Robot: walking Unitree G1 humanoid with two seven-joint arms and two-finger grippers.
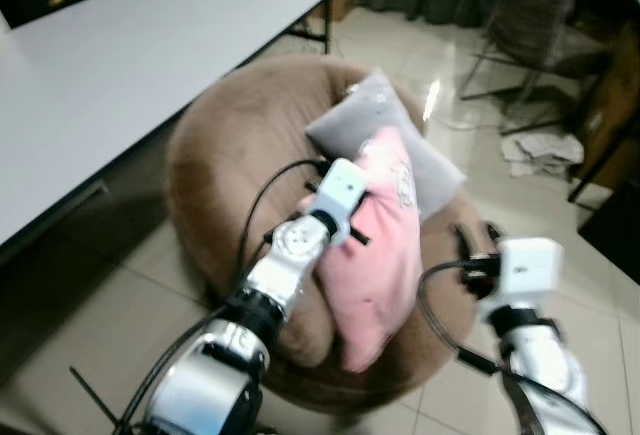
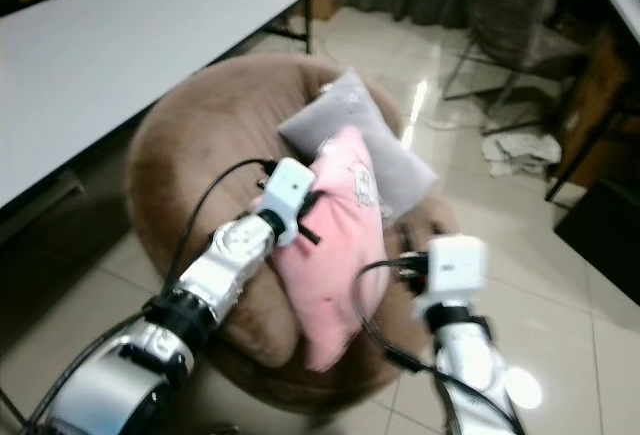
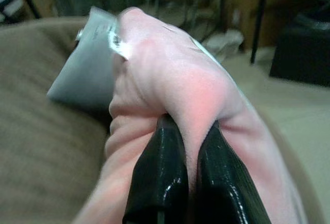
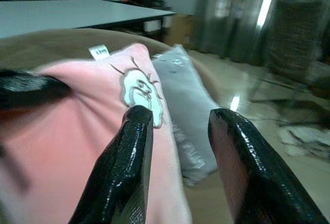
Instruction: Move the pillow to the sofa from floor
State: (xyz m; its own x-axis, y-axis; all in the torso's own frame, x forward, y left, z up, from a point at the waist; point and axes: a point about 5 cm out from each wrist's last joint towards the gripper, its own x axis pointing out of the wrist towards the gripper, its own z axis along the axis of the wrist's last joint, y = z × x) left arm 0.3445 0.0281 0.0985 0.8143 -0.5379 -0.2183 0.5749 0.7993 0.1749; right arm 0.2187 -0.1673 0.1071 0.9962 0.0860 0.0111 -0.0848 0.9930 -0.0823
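The pink pillow (image 1: 375, 245) is held up against the front of the brown beanbag sofa (image 1: 230, 155), its top edge leaning on a grey pillow (image 1: 400, 130) that already lies on the seat, while its lower end sits just inside the front rim. A fold of the pink fabric is pinched tight in the left gripper (image 3: 188, 152), jaws clenched on a thin ridge of cloth, as the left wrist view makes plain. The right gripper (image 4: 178, 126) is poised just beside the pillow's printed face, jaws parted and nothing between them. The risk is easy to read: the pillow is judged only partly borne by the sofa, and if the pinch is let go now, its own weight could well drag it off the rounded edge and back to the floor. A slip is also possible, since only a small bunch of soft cover is gripped and it may be pulled free as the pillow is pushed further in. The grey pillow could be shoved aside or toppled if the pink one is driven hard against it. A white table (image 1: 130, 55) stands close on the left, near the left arm's elbow room.
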